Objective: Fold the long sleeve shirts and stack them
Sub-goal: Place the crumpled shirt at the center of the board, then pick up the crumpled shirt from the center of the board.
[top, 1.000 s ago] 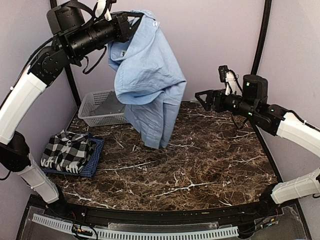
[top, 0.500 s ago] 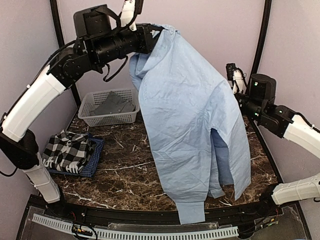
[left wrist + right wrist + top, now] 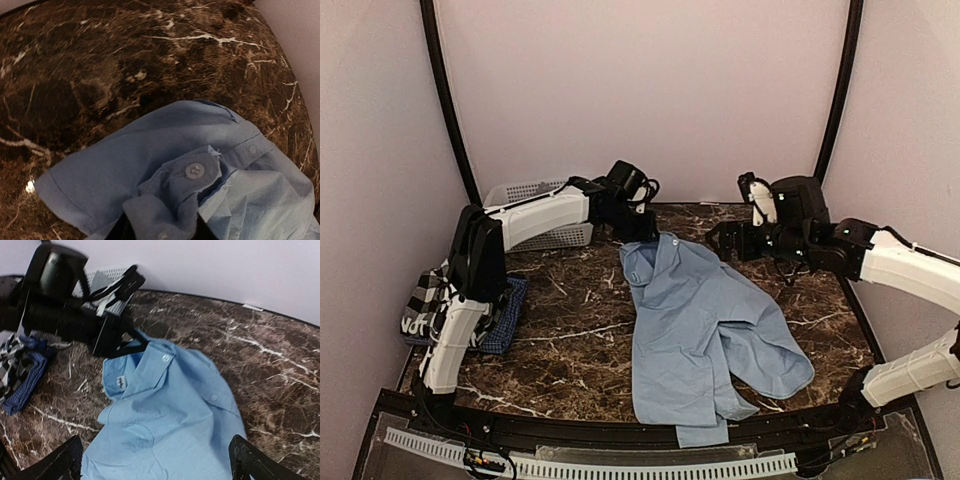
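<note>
A dark brown, white-veined marble table (image 3: pixel 570 340) fills the cell. Plain pale lilac walls (image 3: pixel 640 90) enclose it, with black poles (image 3: pixel 445 110) at the far left and right.

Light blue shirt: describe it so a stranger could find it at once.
Start at the dark marble table. The light blue shirt lies spread across its middle, collar toward the far edge. It is plain and unfolded, unlike the checked shirts piled at the left edge.

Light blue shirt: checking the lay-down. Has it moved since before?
Yes. The light blue shirt dropped from midair onto the table, right of the basket.
</note>
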Controlling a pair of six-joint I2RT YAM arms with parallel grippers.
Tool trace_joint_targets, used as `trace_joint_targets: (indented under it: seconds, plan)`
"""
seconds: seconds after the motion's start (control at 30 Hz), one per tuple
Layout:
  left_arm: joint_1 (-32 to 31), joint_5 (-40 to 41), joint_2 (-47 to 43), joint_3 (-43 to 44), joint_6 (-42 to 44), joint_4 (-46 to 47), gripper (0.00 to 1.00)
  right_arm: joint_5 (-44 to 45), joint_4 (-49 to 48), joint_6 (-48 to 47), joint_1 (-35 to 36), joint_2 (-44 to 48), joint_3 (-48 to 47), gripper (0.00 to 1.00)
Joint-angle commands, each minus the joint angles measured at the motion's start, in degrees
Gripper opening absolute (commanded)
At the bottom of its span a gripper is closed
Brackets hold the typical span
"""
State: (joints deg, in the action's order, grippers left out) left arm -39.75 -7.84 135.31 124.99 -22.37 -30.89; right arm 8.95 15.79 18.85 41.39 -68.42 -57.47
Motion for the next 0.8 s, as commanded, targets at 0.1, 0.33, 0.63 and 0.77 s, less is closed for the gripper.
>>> trace_joint_targets:
  seconds: [0.1, 0.33, 0.63, 0.77]
  plan:
    - [3.49, -2.65, -5.92, 4.54, -2.61, -3.78, 0.53, 3.74, 1.16, 4.96, 13.22, -10.61, -0.71, 0.98]
    - [6.34, 0.64, -14.78, -3.41, -3.24, -4.94, 0.78, 3.84, 3.49, 8.77, 26.29, -22.69, -4.76, 0.93]
    - [8.61, 1.3, -24.6, -17.97, -3.11, -1.54, 0.8, 3.3, 8.69, 11.93, 35.38, -35.31, -10.36, 0.91]
    - [8.72, 1.45, -28.05, -23.12, -3.25, 0.19, 0.81, 3.0, 9.18, 13.47, 35.58, -38.42, -10.71, 0.91]
